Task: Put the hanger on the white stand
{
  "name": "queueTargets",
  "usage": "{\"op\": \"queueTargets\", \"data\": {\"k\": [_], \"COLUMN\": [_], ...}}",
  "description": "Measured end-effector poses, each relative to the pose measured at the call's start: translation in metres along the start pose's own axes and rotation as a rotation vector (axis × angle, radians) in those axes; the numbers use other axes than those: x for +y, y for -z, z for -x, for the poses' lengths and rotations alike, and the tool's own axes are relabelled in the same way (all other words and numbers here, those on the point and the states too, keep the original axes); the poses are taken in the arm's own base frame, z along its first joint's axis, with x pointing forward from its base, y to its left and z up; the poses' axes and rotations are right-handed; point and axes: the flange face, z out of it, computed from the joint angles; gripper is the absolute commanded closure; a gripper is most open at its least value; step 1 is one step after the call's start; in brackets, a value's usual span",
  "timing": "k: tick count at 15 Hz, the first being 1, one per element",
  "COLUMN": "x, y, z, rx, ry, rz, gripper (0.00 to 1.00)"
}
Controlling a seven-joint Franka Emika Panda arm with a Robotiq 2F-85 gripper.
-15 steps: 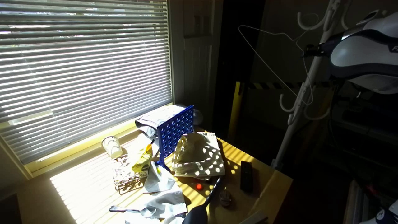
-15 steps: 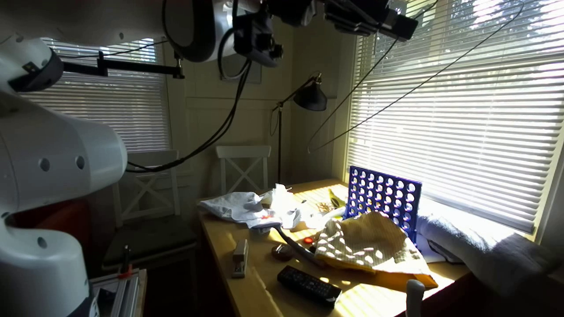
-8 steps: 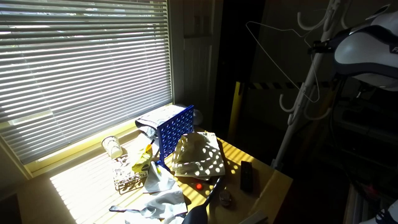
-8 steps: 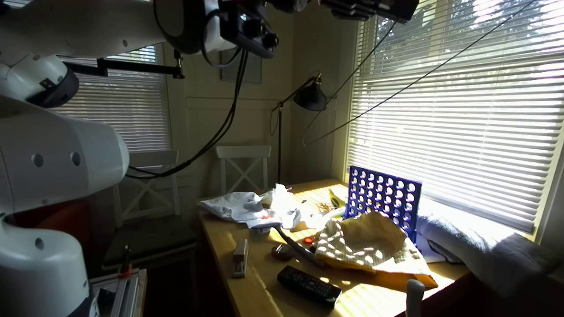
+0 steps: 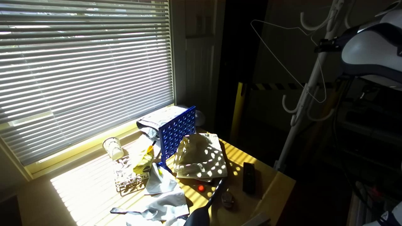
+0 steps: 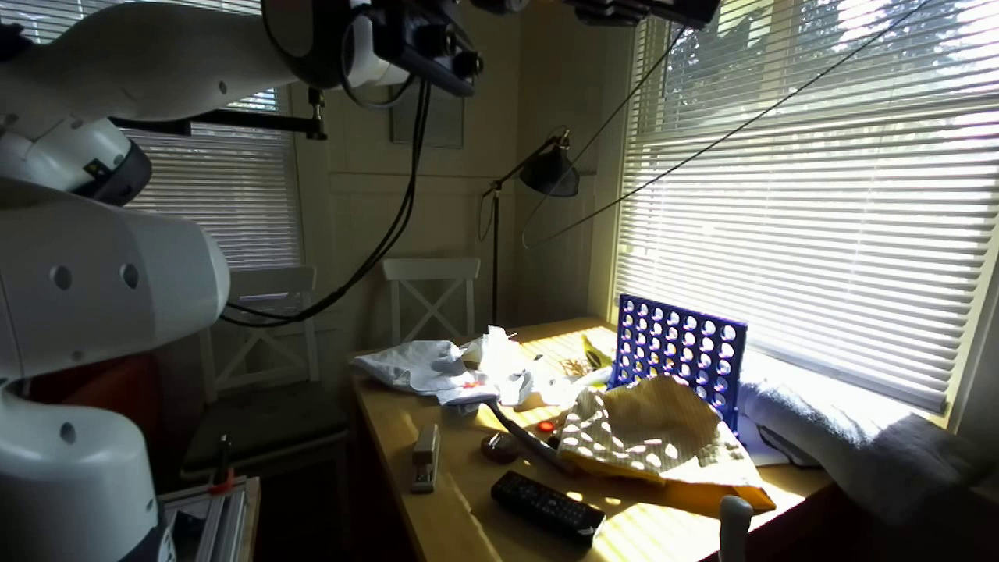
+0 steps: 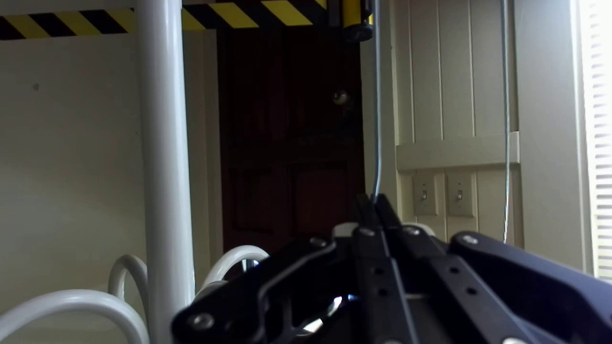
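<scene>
In an exterior view the hanger slants down from the gripper, partly cropped at the top, and passes in front of a black lamp; on the table a blue grid stands upright behind a rumpled cloth; a black remote lies near a stapler.

The hanger is thin, pale wire bent into a wide triangle, held aloft, tilted. In an exterior view its lower end crosses the line of the white stand, a slim, slanting pole with curved hook arms at two heights; in the wrist view the gripped wire runs apart from the pole. The hanger's hook is too faint to place.
</scene>
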Motion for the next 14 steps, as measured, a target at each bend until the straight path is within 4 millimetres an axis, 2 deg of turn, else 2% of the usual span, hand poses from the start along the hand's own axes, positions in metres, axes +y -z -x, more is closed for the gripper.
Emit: {"op": "queueTargets", "data": {"k": [8, 14], "x": [0.013, 0.017], "y": [-0.002, -0.013], "z": [-0.002, 0.007], "rx": [-0.016, -0.091], "ry": [-0.041, -0.048], "rz": [0.056, 0.067], "gripper": [0.99, 0.99]}}
